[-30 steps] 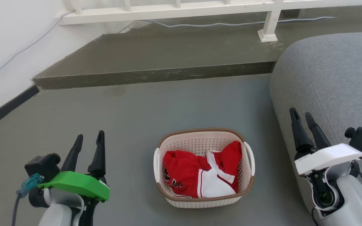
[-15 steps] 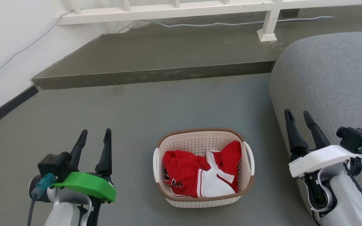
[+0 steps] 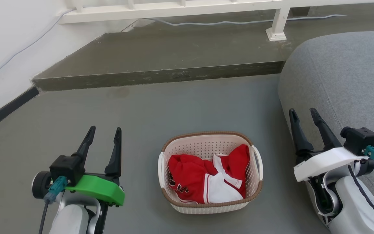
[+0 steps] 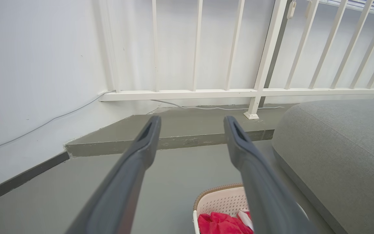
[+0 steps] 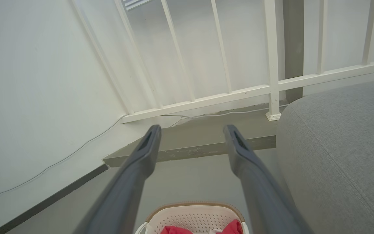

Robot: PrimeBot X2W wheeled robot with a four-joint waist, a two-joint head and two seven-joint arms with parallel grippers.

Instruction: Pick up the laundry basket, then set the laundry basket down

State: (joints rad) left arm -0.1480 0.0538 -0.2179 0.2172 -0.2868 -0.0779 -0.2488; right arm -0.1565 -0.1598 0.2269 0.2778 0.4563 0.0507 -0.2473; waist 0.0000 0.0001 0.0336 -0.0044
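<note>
Cream-white perforated plastic with a brown woven-look rim, the laundry basket (image 3: 203, 147) stands upright on the grey floor (image 3: 161, 107) in the lower middle of the head view, between the two tools and touching neither. A crumpled red and white garment (image 3: 206, 183) lies inside it, filling most of the bottom. The left tool (image 3: 105, 128) hangs above the floor to the basket's left, clear of the near white handle (image 3: 159, 170), its two dark fingers spread with an open gap between them and nothing held; the fingertips point up the view and reach about level with the basket's far rim. The right tool (image 3: 302, 110) is on the other side, apart from the opposite handle (image 3: 259, 162), its fingers likewise spread and empty, seen against the rounded edge of a grey sofa (image 3: 346, 71) that lies just beside the basket's right. In the left wrist view the basket sits at the bottom edge, partly hidden behind one of that tool's fingers; in the right wrist view it sits at the bottom edge between the two fingers, well below their tips. Beyond the basket a raised concrete step (image 3: 161, 48) crosses the floor, with a white railing (image 3: 174, 9) and a thin cable (image 3: 232, 22) on it, and a white wall (image 3: 8, 39) rises on the left.
</note>
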